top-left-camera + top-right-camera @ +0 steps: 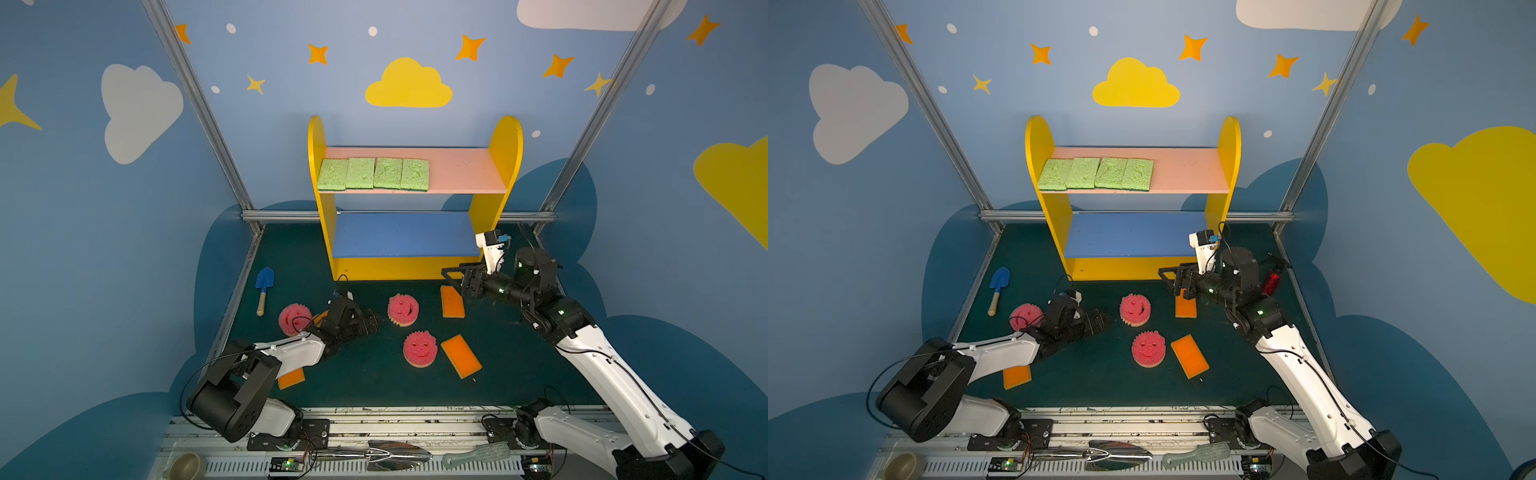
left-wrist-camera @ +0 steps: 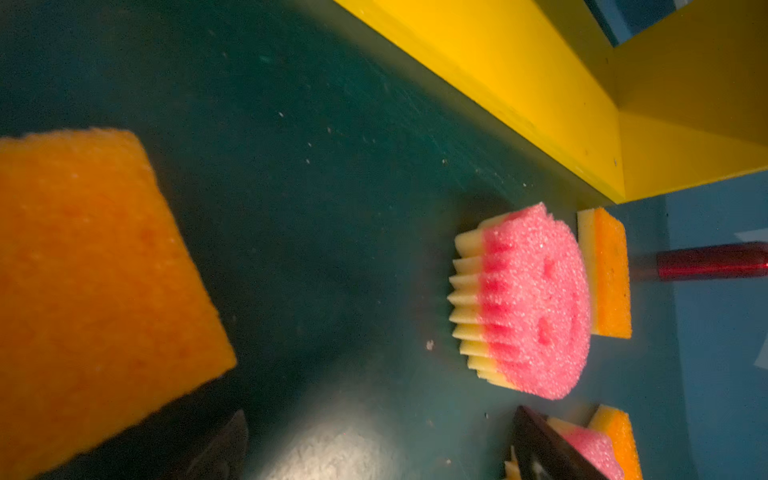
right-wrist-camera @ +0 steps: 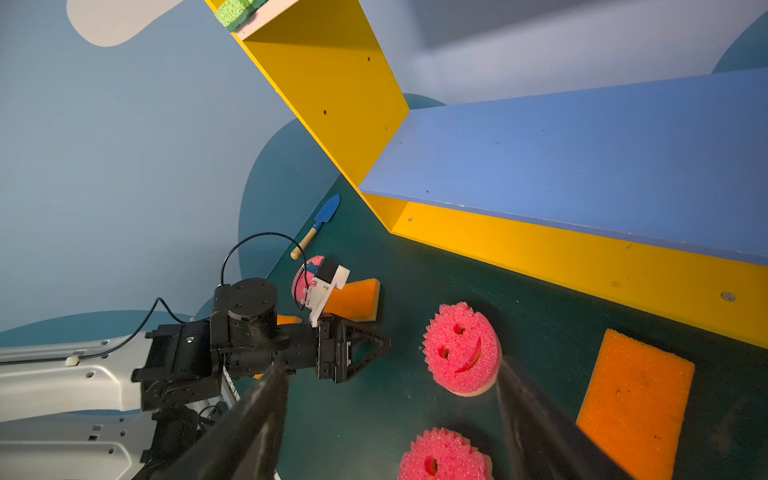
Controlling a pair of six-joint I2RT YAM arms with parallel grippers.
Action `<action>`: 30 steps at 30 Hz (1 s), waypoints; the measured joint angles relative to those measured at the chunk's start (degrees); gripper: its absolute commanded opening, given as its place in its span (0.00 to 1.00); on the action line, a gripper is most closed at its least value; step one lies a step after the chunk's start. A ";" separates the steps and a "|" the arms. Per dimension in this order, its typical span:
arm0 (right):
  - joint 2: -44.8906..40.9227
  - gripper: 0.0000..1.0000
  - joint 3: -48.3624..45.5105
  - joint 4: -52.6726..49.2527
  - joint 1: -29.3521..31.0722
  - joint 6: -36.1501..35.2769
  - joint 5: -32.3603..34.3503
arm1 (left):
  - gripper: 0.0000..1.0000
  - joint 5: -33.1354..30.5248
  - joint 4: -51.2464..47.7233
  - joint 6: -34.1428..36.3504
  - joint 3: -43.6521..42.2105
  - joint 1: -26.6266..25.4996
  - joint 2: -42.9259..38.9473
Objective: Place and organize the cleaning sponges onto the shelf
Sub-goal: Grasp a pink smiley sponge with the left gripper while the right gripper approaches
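Hovering low: left gripper point(image 1: 374, 322), jaws wide, empty, beside a pink sponge point(image 1: 294, 318). Right gripper point(image 1: 451, 279), jaws wide, empty, high above an orange sponge point(image 1: 452, 305). 4 green sponges point(image 1: 373, 173) on shelf point(image 1: 506, 158) top; 3 pink, 4 orange on mat point(image 1: 519, 365).

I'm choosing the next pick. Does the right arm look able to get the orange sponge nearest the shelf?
Probably yes. The right gripper hangs open high above that orange sponge, which lies flat on the mat with nothing on it; the shelf base close behind may crowd the jaws.
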 measured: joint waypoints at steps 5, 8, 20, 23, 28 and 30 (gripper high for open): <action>0.04 0.68 -1.49 1.46 -0.02 1.05 -0.61 | 0.72 -1.27 -8.22 2.78 0.17 -0.96 -7.67; 0.33 0.67 -2.97 2.89 0.02 1.86 -1.44 | 0.52 -2.62 -12.35 5.05 1.20 0.09 -12.13; 7.41 0.72 -10.40 7.39 1.95 3.98 -4.35 | 0.86 1.95 -13.94 6.86 2.40 3.87 -10.71; 10.78 0.68 -12.15 7.69 2.16 5.03 -4.68 | 0.86 4.70 -12.68 7.17 5.31 2.84 -5.86; 15.02 0.59 -12.59 7.65 2.16 6.19 -4.63 | 0.82 7.13 -9.97 7.72 11.30 0.17 1.88; 16.90 0.56 -11.98 6.60 2.12 6.82 -4.39 | 0.79 7.69 -8.35 7.72 13.88 -0.76 5.66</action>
